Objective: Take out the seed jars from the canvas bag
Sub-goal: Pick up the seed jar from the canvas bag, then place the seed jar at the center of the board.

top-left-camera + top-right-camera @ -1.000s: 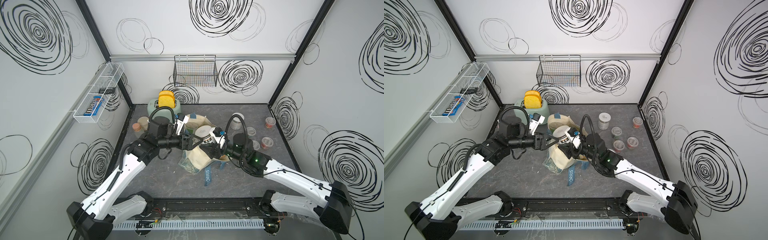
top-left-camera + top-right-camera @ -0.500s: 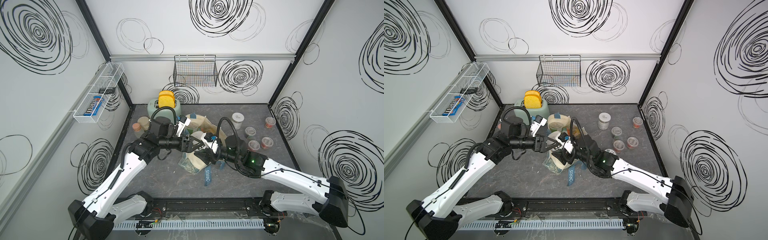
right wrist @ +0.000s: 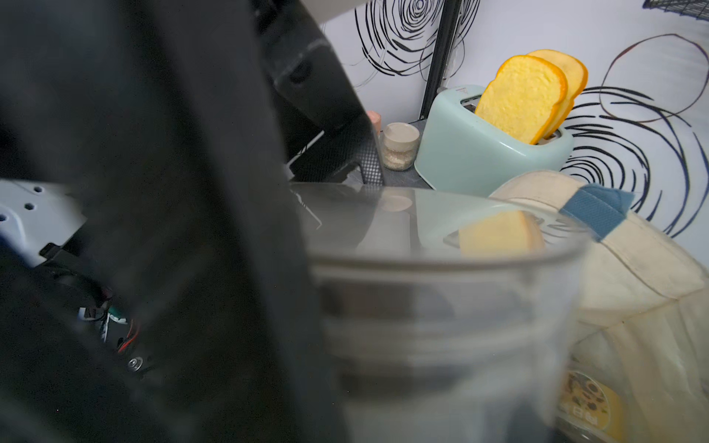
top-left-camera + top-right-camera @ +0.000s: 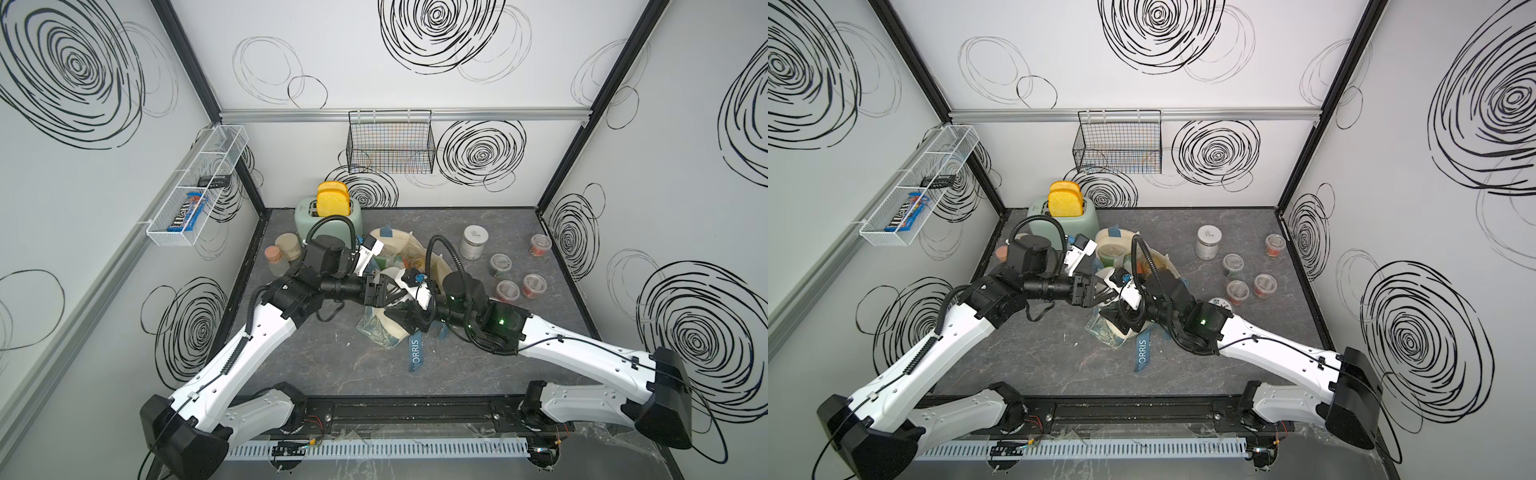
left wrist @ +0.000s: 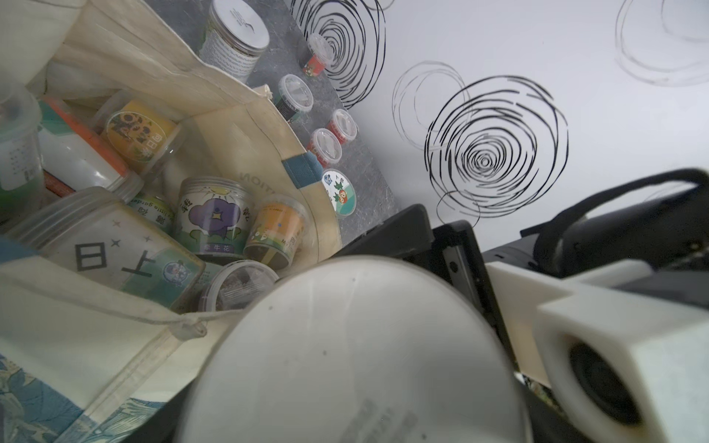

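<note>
The cream canvas bag (image 4: 411, 245) (image 4: 1165, 266) lies open mid-table, its blue-grey strap (image 4: 417, 353) trailing forward. In the left wrist view several seed jars (image 5: 213, 216) with sticker labels crowd inside it. More seed jars (image 4: 471, 247) (image 4: 508, 290) stand on the table to its right. My right gripper (image 4: 399, 309) (image 4: 1119, 311) is shut on a clear seed jar with a white lid (image 5: 356, 345) (image 3: 441, 307) held above the bag's front. My left gripper (image 4: 384, 291) (image 4: 1104, 293) is open, right up against that jar. Both pairs of fingertips are hidden in the wrist views.
A mint toaster (image 4: 328, 212) with two yellow slices stands at the back left. Two frosted jars (image 4: 289, 247) sit beside it by the left wall. A wire basket (image 4: 390, 145) hangs on the back wall and a white wire shelf (image 4: 195, 195) on the left wall.
My right gripper has carried the white-lidded jar leftward and forward, up to my left gripper. The left gripper has shifted slightly toward it, and the two now meet over the bag's front.
</note>
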`<state>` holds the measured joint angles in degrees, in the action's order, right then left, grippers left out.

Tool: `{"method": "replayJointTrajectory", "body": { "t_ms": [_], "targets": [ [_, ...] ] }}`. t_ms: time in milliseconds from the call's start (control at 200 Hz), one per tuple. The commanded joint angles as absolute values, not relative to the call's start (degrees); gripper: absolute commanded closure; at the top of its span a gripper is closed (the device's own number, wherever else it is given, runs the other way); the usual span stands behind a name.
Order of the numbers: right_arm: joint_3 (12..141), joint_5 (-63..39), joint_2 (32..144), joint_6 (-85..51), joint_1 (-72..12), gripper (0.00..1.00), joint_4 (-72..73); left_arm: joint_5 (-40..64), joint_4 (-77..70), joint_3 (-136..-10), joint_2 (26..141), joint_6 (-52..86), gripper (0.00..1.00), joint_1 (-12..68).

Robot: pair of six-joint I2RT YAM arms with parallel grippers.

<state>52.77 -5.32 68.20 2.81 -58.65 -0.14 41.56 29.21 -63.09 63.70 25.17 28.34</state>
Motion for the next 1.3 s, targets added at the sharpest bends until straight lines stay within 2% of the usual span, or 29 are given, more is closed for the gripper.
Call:
{"method": "replayJointTrajectory", "body": {
  "t_ms": [0, 215, 380, 490, 690, 825, 981, 1296],
  "targets": [
    [56.3, -8.7, 67.6, 4.9, -60.3, 0.25, 5.4, 40.8, 28.8, -63.2, 64.9, 22.9, 0.11, 29.0],
    [55.9, -6.3, 67.7, 5.4, -60.3, 0.16, 5.6, 44.1, 25.8, -62.6, 63.5, 24.3, 0.14, 27.8],
    [55.3, -3.0, 67.1, 4.2, -60.3, 0.00, 5.9, 43.2, 25.4, -62.5, 62.3, 26.2, 0.17, 24.1],
    [54.0, 0.0, 65.2, 2.5, -60.2, 0.03, 6.6, 41.7, 26.0, -63.2, 61.3, 26.1, 0.17, 20.3],
    [50.6, 4.7, 59.4, -1.7, -59.1, 0.03, 5.9, 32.2, 28.8, -64.6, 58.8, 25.1, 0.17, 11.0],
    [48.5, 7.9, 55.3, -6.2, -57.9, 0.03, 3.6, 18.9, 28.1, -62.2, 56.9, 25.3, 0.16, 6.2],
    [47.9, 7.1, 52.6, -12.2, -53.5, 0.03, -1.0, 5.7, 21.6, -56.1, 59.0, 26.8, 0.15, 5.4],
    [44.0, -1.6, 47.8, -19.1, -40.3, 0.03, -6.7, -8.6, 12.1, -53.1, 73.2, 26.7, 0.14, 5.8]
  ]
}}
